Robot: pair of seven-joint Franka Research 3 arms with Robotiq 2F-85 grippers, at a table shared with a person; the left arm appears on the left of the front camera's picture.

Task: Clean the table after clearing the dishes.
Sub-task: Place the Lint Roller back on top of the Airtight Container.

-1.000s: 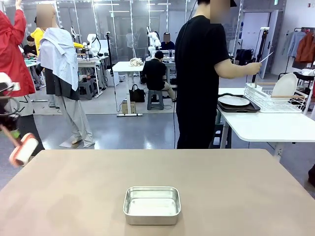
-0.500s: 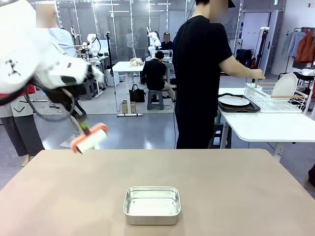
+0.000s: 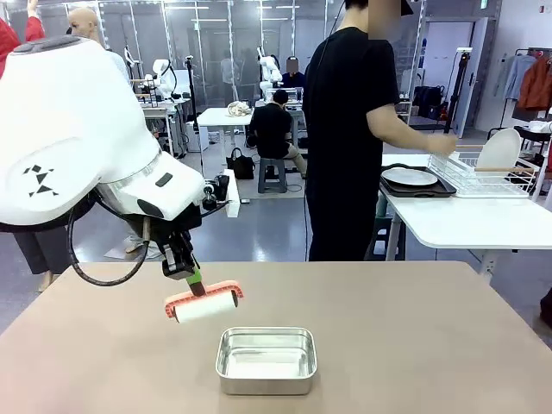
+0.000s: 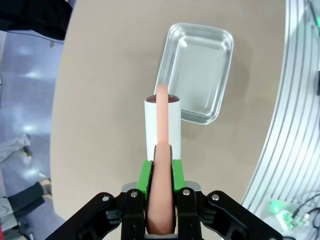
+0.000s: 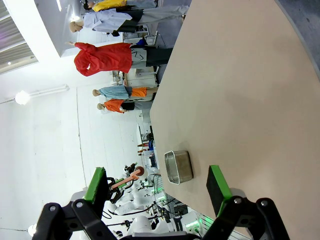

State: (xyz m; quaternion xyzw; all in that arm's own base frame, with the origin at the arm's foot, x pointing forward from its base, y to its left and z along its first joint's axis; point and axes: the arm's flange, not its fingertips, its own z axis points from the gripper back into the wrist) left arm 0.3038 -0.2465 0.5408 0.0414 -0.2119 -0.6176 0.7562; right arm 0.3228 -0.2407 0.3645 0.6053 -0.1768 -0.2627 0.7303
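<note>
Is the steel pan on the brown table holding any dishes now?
No. In the front view the steel pan on the table has nothing inside it.

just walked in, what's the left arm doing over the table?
The left gripper has its jaws shut on the handle of a lint roller, holding it over the brown table just beyond a steel pan. The right gripper is open and holds nothing. The dishes are off this table: a plate on a dark tray sits on the white side table, where the person is reaching into the dish rack.
</note>
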